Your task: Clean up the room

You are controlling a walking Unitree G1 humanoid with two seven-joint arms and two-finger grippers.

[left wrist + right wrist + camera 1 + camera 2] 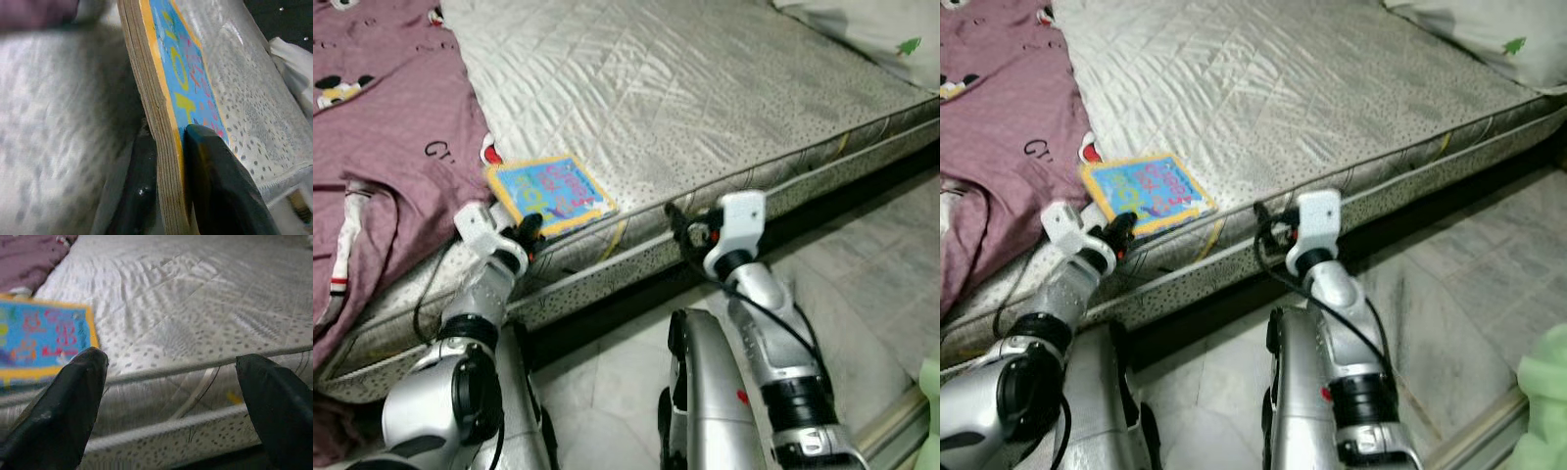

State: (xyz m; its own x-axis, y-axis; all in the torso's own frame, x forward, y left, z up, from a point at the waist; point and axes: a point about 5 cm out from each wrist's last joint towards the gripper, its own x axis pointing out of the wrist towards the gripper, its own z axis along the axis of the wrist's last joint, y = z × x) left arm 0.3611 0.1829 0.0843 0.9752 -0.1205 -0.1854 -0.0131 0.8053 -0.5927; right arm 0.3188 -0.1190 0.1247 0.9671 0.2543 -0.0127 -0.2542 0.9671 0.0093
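Note:
A blue picture book (551,193) with a yellow border lies flat at the near edge of the grey quilted mattress (705,88). My left gripper (530,230) is shut on the book's near edge. In the left wrist view one black finger (215,171) presses on the blue cover (181,83) and the other sits under the thick pages. My right gripper (680,220) hovers open at the mattress side, to the right of the book. In the right wrist view its gripper (171,362) has nothing between the fingers and the book (41,338) lies off to one side.
A purple printed blanket (382,127) covers the left of the bed and touches the book's far corner. A white pillow (871,29) lies at the far right. Grey tiled floor (862,284) runs along the bed, with something pale green (1542,392) at its right edge.

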